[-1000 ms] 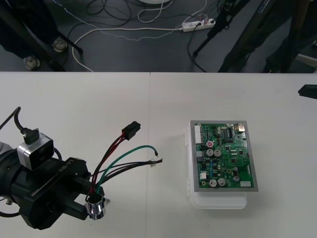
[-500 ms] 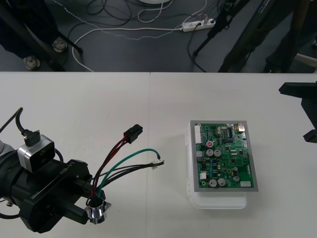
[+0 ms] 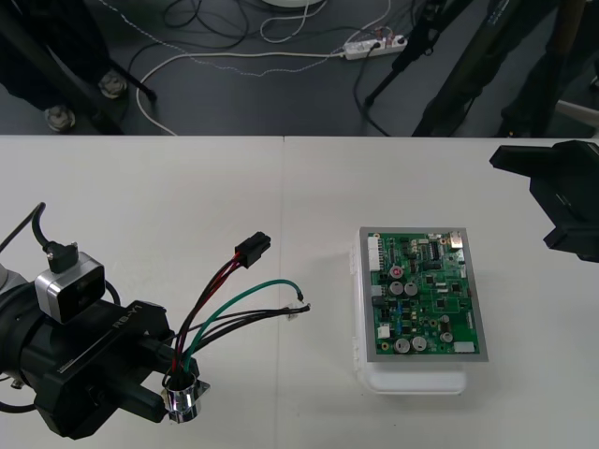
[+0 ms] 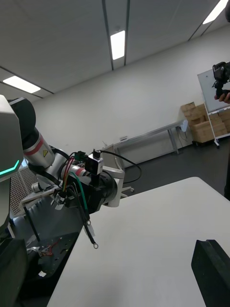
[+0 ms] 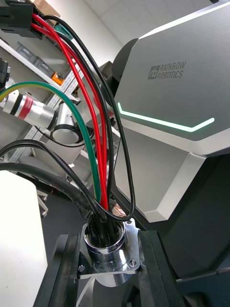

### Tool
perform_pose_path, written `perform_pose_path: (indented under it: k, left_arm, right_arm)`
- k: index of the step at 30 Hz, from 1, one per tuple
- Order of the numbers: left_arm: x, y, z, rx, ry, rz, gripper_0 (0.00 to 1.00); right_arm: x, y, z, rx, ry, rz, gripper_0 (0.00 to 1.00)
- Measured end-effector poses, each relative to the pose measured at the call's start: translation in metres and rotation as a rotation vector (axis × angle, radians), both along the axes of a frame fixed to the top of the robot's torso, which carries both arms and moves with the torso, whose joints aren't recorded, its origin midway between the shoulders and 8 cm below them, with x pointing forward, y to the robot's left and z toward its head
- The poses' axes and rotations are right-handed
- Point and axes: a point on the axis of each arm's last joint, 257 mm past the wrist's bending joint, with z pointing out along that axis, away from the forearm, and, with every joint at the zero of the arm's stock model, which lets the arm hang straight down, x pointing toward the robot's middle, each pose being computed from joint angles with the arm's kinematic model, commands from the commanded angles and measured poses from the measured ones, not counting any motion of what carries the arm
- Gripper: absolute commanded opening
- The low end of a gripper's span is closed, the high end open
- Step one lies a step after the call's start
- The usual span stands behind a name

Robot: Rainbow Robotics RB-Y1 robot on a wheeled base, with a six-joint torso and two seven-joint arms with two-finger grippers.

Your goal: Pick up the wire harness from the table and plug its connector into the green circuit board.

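Left end effector [image 3: 168, 388], lower left of frame, pinches the wire harness [image 3: 220, 304] by its metal socket [image 5: 108, 247]. Harness looks clear of the bench [image 3: 140, 206]. Black plug [image 3: 251, 250] sits mid-frame, well apart from the green circuit board [image 3: 421, 295]. Pickup done, plugging left. Right end effector [image 3: 562, 196] is at upper right, grip state can't tell.

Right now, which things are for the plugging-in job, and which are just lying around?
For the job:
wire harness, held at its metal socket by the left end effector
its black plug
green circuit board
right end effector, over the table's right side

Just lying about:
cables and a power strip on the floor beyond the table
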Motion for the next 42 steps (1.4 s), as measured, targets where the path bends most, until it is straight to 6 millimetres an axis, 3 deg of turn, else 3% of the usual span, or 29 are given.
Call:
perform_pose_path:
  k: [11, 18, 32, 42]
  left_arm:
    - [0.0, 0.0, 0.001, -0.001, -0.004, -0.002, 0.0]
    - [0.0, 0.0, 0.002, -0.004, -0.003, -0.002, 0.0]
    - [0.0, 0.0, 0.003, -0.008, -0.002, -0.003, 0.0]
    - [0.001, 0.0, 0.005, -0.014, 0.001, -0.002, 0.0]
  right_arm:
    - [-0.001, 0.022, -0.012, -0.01, 0.041, 0.068, 1.0]
    - [-0.004, 0.036, -0.006, 0.035, 0.031, 0.099, 1.0]
    - [-0.04, 0.069, -0.008, 0.038, 0.037, 0.235, 1.0]
    - [-0.05, 0.082, -0.008, 0.056, 0.02, 0.273, 1.0]
